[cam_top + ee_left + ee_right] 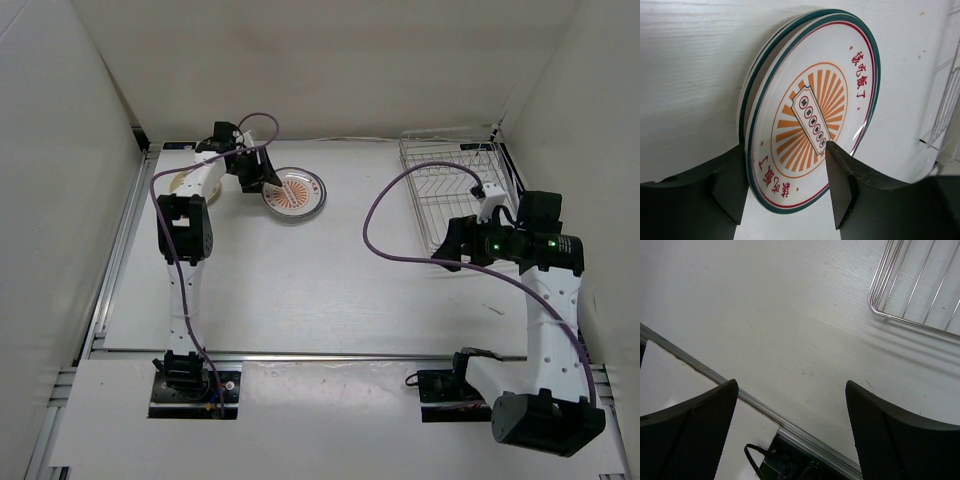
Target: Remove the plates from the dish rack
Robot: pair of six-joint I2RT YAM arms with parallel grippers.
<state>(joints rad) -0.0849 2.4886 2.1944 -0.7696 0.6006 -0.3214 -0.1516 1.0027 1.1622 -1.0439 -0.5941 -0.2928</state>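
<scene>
The plate with the orange-red sunburst centre (812,117) lies tilted on top of a second plate (743,107), of which only the dark green rim shows. This stack (296,193) sits at the far left-centre of the table. My left gripper (786,150) is open and straddles the stack's near rim; one finger is outside the rim and the other over the plate's face, and neither presses on it. A tan plate (184,181) lies further left, partly hidden by the left arm. The dish rack (455,190) stands at the far right with no plate showing in it. My right gripper (791,385) hangs open and holds nothing, just in front of the rack's corner (871,297).
White walls close in the table on the left, back and right. A metal rail (805,432) runs along the table's near edge, with a black cable below it. A purple cable (385,215) loops from the right arm across the table beside the rack.
</scene>
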